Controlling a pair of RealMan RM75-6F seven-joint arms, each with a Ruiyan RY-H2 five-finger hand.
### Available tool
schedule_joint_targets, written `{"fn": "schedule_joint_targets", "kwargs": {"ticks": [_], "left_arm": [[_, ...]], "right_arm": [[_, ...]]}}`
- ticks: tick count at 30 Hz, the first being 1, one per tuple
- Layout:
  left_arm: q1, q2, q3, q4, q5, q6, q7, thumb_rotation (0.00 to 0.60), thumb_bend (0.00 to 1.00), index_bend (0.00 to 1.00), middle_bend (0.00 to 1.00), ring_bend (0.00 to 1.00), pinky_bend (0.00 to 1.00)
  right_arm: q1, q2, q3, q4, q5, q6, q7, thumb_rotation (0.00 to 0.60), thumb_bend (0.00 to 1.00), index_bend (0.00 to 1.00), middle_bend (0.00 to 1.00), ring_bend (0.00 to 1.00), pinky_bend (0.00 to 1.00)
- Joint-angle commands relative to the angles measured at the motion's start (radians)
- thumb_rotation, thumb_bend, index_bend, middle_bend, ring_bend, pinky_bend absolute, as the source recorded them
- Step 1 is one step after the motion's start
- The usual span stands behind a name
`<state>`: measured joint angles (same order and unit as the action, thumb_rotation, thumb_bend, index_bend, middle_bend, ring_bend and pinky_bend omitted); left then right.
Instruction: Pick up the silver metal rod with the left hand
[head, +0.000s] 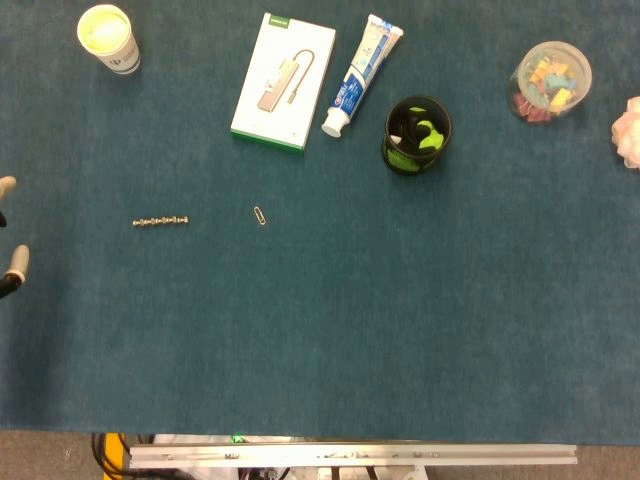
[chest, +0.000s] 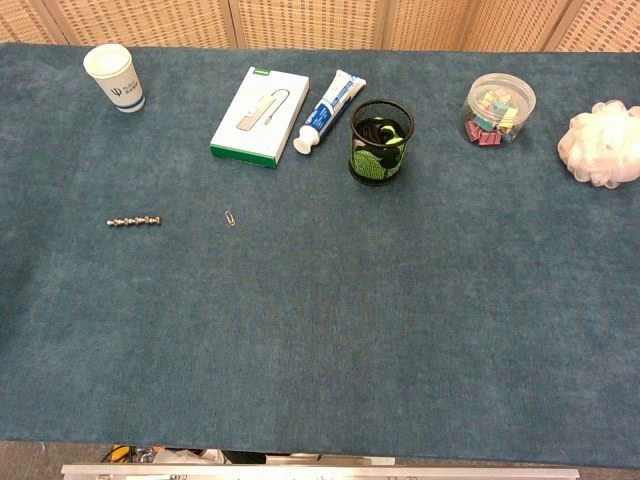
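Head view showed the silver metal rod (head: 160, 221) lying flat on the blue desk (head: 400, 340), left of centre, its long axis running left to right, with a paper clip (head: 260, 215) near its right end but apart from it. Only two pale fingertips (head: 17, 262) of the left hand (head: 10, 230) appeared at the left edge, well apart from the rod; whether that hand was spread or curled could not be told. The right hand was not seen in either view.

The reach appeared not yet begun. In the inspector's judgement, the hand should come in from the left, descend over the rod's middle and pinch across its narrow width, staying short of the paper clip. The rod looked thin and beaded, so it could roll or slip on the cloth.

Containers: a paper cup (head: 109, 38), contents unclear; a black mesh cup (head: 417, 135) holding black and green items; a clear tub (head: 550, 81) of coloured clips. A white box (head: 284, 82) lay closed beside a toothpaste tube (head: 362, 73).
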<state>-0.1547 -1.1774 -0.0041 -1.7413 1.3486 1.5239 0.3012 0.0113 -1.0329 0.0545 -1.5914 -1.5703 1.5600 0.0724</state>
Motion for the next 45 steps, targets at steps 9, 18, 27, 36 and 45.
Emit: {"fn": "schedule_joint_targets", "kwargs": {"ticks": [9,18,27,36,45], "left_arm": [[-0.042,-0.035,-0.028,0.023,0.004,-0.082,0.020,0.600,0.32,0.25,0.61,0.64,0.66],[-0.160,-0.111,-0.062,0.069,-0.064,-0.276,0.122,0.600,0.27,0.36,0.89,0.88,0.95],[-0.251,-0.219,-0.091,0.118,-0.202,-0.402,0.256,0.600,0.27,0.35,0.94,0.93,0.99],[-0.309,-0.290,-0.110,0.158,-0.357,-0.450,0.371,0.600,0.27,0.38,0.95,0.93,0.99],[-0.344,-0.354,-0.123,0.205,-0.459,-0.439,0.409,0.600,0.25,0.44,0.97,0.95,1.00]], "right_arm": [[0.018,0.009,0.006,-0.018,-0.008,-0.010,-0.018,0.600,0.28,0.36,0.41,0.28,0.27],[0.031,0.007,0.008,-0.012,0.002,-0.029,-0.015,0.600,0.28,0.36,0.41,0.28,0.27],[0.034,0.005,0.008,0.004,0.016,-0.037,0.001,0.600,0.28,0.36,0.41,0.28,0.27],[0.027,0.004,0.007,0.024,0.027,-0.031,0.024,0.600,0.28,0.36,0.41,0.28,0.27],[0.024,0.001,0.008,0.042,0.035,-0.028,0.043,0.600,0.28,0.36,0.41,0.28,0.27]]}}
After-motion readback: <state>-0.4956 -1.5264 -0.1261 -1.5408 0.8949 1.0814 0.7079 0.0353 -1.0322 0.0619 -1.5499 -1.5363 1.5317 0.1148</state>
